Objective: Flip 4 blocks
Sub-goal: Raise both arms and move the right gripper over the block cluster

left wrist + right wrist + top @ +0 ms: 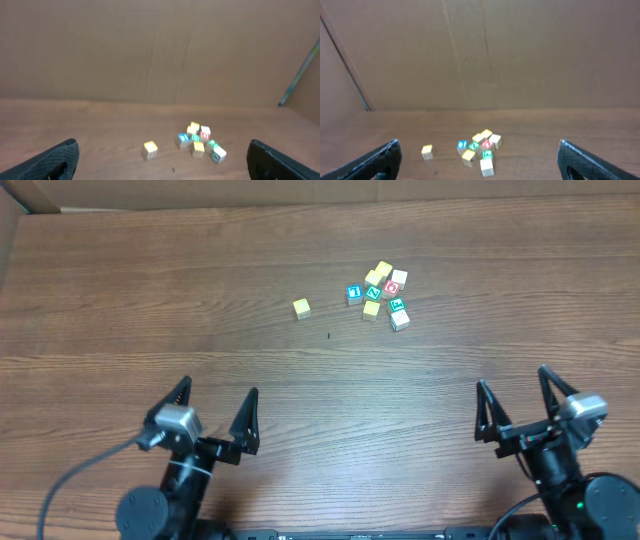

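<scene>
1. The table (pixel 120 300) is a flat brown top with horizontal wood grain. A plain cardboard wall (pixel 100 50) stands behind it.
2. The blocks (pixel 374 293) are tiny, square-edged wooden cubes. Most sit in a tight, touching cluster at 1 o'clock from table centre.
3. Cluster layout:
   - yellow cube (pixel 384 270) at 12 o'clock
   - whitish-cream cube (pixel 399 277) at 1 o'clock
   - teal-green-faced cube (pixel 396 305) at 5 o'clock
   - blue-faced cube (pixel 353 293) at 9 o'clock
   - red-faced cube (pixel 391 287) near the middle
4. A lone yellow block (pixel 301 308) lies at 9 o'clock, well apart from the cluster.
5. The left gripper (pixel 214 408) at 7 o'clock and the right gripper (pixel 517 398) at 5 o'clock have black tapered fingers. Both are spread wide and hold nothing.
6. The printed symbols are too small to read. The wrist views show the fingertips (pixel 375 160) at the frame corners.
</scene>
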### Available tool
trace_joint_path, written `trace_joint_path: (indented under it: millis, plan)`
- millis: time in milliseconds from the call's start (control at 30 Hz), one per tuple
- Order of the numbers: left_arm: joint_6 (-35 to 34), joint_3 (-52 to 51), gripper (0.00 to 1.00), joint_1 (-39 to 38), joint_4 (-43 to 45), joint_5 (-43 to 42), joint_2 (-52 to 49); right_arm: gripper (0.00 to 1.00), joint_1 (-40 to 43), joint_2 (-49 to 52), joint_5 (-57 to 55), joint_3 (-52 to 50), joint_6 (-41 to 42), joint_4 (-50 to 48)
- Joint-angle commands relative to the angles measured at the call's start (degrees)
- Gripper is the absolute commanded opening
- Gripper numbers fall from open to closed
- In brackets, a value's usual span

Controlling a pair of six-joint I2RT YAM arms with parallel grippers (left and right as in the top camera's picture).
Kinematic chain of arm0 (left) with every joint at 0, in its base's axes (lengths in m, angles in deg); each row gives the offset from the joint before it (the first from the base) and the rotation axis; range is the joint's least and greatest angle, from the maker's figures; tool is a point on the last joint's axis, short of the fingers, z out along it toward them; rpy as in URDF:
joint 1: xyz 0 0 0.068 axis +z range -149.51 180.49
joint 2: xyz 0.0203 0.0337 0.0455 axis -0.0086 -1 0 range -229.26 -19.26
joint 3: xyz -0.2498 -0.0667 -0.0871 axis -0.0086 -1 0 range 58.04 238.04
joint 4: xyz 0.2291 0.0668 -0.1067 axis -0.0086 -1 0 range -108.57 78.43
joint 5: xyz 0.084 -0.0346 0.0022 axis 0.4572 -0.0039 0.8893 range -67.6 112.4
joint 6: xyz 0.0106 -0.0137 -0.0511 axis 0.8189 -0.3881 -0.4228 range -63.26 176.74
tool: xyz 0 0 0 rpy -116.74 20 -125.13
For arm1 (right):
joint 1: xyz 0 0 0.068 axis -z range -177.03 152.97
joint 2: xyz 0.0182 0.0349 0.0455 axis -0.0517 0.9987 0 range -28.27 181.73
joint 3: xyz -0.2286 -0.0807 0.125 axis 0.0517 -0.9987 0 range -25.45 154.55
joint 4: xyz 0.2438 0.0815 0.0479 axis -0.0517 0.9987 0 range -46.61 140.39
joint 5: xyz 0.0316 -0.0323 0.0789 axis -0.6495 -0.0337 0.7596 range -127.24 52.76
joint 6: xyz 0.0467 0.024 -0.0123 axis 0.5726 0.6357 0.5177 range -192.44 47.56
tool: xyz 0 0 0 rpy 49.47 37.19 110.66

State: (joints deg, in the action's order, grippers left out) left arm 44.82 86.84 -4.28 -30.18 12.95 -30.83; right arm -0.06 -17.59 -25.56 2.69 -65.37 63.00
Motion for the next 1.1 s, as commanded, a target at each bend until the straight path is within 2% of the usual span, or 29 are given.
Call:
trace_joint_path:
  millis: [0,167,300,400,500,600,767,800,833,867,900,933,967,1067]
  plan:
    - [-0.48,9.84,1.00,0.26,-3.85,-1.18,-9.38,1.00,0.00,7.87,0.74,10.45,0.22,3.34]
    - [0.17,27.30,1.00,0.26,-15.54,-4.31,-26.10,1.00,0.00,23.04,4.74,26.93,0.20,15.72]
    - [0.68,43.67,1.00,0.26,-28.44,-6.12,-40.06,1.00,0.00,36.79,5.16,39.65,0.22,28.46]
    - [1.64,54.99,1.00,0.26,-38.25,-7.17,-49.77,1.00,0.00,46.80,5.18,47.36,0.26,36.87]
    - [1.62,63.21,1.00,0.26,-46.16,-8.46,-57.90,1.00,0.00,54.86,6.86,51.95,0.52,40.37]
    - [1.62,66.64,1.00,0.26,-50.27,-10.12,-64.35,1.00,0.00,61.16,12.83,52.52,0.48,41.62]
    - [1.66,66.60,1.00,0.26,-55.23,-10.01,-71.58,0.99,-0.02,69.46,17.66,52.50,0.46,44.57]
    - [1.68,66.60,1.00,0.26,-56.54,-9.90,-73.00,0.91,-0.02,71.14,18.01,52.50,0.46,45.24]
    - [1.79,66.60,0.87,0.26,-57.40,-9.68,-74.47,0.77,-0.20,72.74,17.90,52.50,0.35,45.72]
    - [2.62,66.60,0.57,0.26,-58.01,-9.62,-75.97,0.60,-0.37,74.38,17.77,52.50,0.22,46.25]
    - [2.97,66.60,0.27,0.26,-58.25,-9.60,-77.07,0.49,-0.48,75.19,17.73,52.50,0.20,46.47]
    - [2.95,66.60,0.04,0.26,-58.60,-9.51,-78.34,0.38,-0.68,76.28,17.73,52.50,0.22,46.62]
    - [2.91,66.60,0.04,0.26,-58.97,-9.44,-79.71,0.32,-0.94,77.35,17.73,52.50,0.24,46.66]
    - [2.47,66.60,0.04,0.33,-58.99,-8.00,-83.10,0.34,-2.08,79.19,17.42,52.50,0.24,46.23]
